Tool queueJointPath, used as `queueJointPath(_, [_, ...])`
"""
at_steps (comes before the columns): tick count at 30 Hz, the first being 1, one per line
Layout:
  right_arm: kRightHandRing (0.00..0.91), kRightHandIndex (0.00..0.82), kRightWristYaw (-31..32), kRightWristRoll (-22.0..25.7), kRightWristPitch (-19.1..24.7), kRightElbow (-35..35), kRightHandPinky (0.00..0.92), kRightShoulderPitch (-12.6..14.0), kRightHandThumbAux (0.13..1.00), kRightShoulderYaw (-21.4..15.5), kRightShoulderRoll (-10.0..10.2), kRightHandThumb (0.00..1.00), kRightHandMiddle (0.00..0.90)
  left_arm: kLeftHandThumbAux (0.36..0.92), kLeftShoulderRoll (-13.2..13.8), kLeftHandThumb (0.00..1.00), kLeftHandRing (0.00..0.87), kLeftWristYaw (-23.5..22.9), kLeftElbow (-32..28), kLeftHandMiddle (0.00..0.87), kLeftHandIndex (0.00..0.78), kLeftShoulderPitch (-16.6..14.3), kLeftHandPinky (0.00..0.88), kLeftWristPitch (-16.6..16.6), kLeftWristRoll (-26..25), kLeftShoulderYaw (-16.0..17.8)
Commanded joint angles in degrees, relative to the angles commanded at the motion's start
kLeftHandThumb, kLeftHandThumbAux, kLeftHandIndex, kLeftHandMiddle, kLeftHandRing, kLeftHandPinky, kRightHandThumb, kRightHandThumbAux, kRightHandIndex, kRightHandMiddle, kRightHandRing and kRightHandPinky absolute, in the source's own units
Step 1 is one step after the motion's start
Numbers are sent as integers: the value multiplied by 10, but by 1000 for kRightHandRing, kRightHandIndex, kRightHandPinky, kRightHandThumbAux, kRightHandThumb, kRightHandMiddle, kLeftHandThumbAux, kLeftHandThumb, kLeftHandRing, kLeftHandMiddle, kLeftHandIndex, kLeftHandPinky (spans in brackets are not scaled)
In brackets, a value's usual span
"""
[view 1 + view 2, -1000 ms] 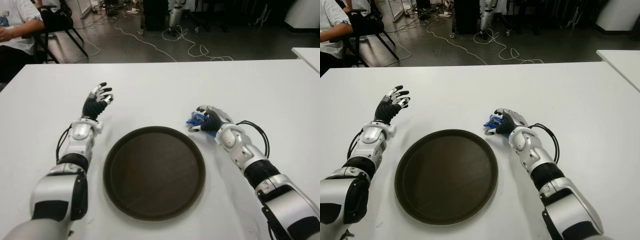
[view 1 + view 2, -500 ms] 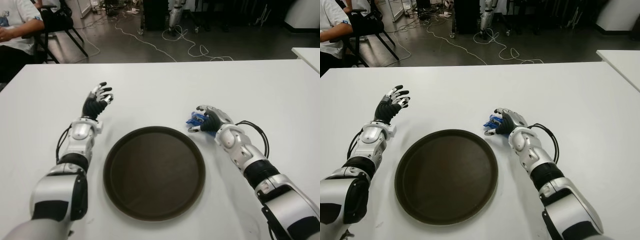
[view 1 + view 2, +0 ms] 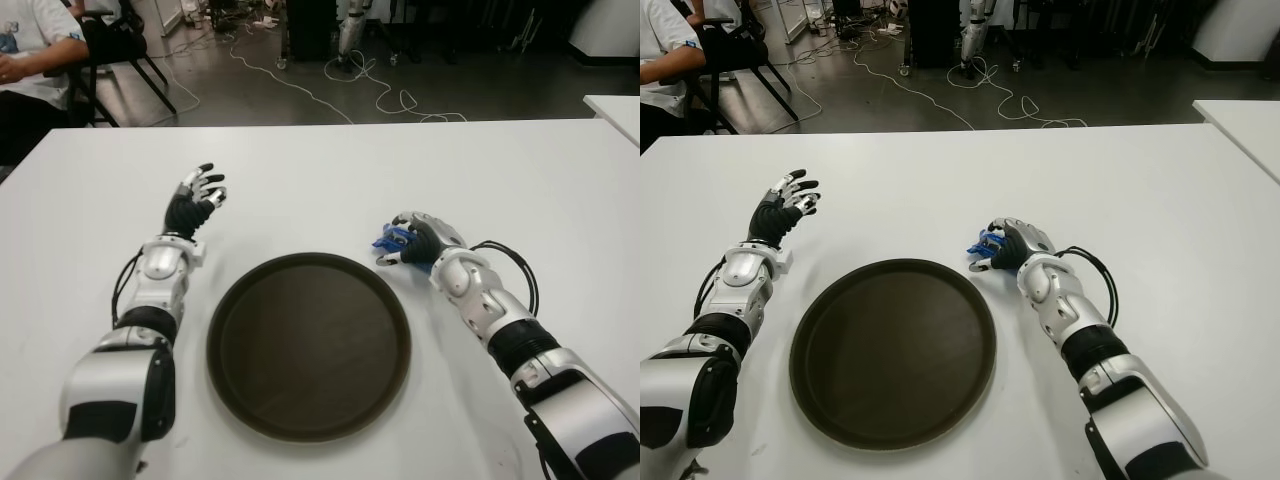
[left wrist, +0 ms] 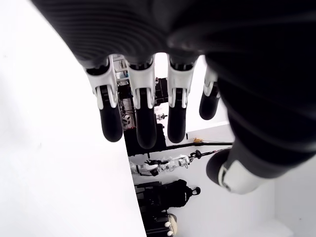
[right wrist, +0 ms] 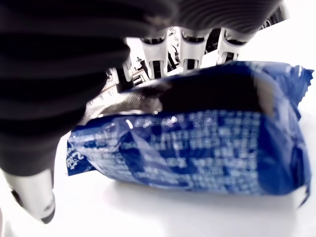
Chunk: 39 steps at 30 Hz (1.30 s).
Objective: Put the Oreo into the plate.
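Observation:
The Oreo is a small blue packet (image 3: 392, 239) on the white table (image 3: 330, 180), just beyond the right far rim of the round dark brown plate (image 3: 308, 343). My right hand (image 3: 416, 240) is curled over the packet; in the right wrist view the fingers (image 5: 185, 42) wrap its far side and the blue wrapper (image 5: 197, 148) fills the palm. The plate holds nothing. My left hand (image 3: 198, 197) shows to the left of the plate, fingers spread and holding nothing, as the left wrist view (image 4: 143, 113) confirms.
A person (image 3: 35, 60) sits on a chair beyond the table's far left corner. Cables (image 3: 340, 85) lie on the dark floor behind the table. Another white table's corner (image 3: 615, 110) shows at the right edge.

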Motion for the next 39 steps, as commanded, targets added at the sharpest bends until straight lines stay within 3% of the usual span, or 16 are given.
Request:
queueJointPath(11, [355,350,0,-7,-4,-14,325,6,702,2,-4,0,332,637,1,182,210,-1,1,218,127,0,221,-1,2,0])
queueJointPath(25, [311,290,9,-16,3,-28,291,12,673,4,-8,0,300,652,1,190,213,-5,0,219,123,1,220,-2,0,4])
queueJointPath(29, [339,312,13,-19,5,-35,332,14,685,3,-8,0,322,652,1,189,212,-5,0,216,122,2,222,-3,1,3])
queueJointPath(35, [302,280,19,-23,11,-42,256,15,669,4,-9,0,291,644,2,175,203,-6,0,209,118,2,213,-4,2,3])
queueJointPath(39, [294,279,25,-23,15,-48,255,17,669,4,-10,0,284,642,2,177,208,-10,0,212,119,2,218,-5,0,5])
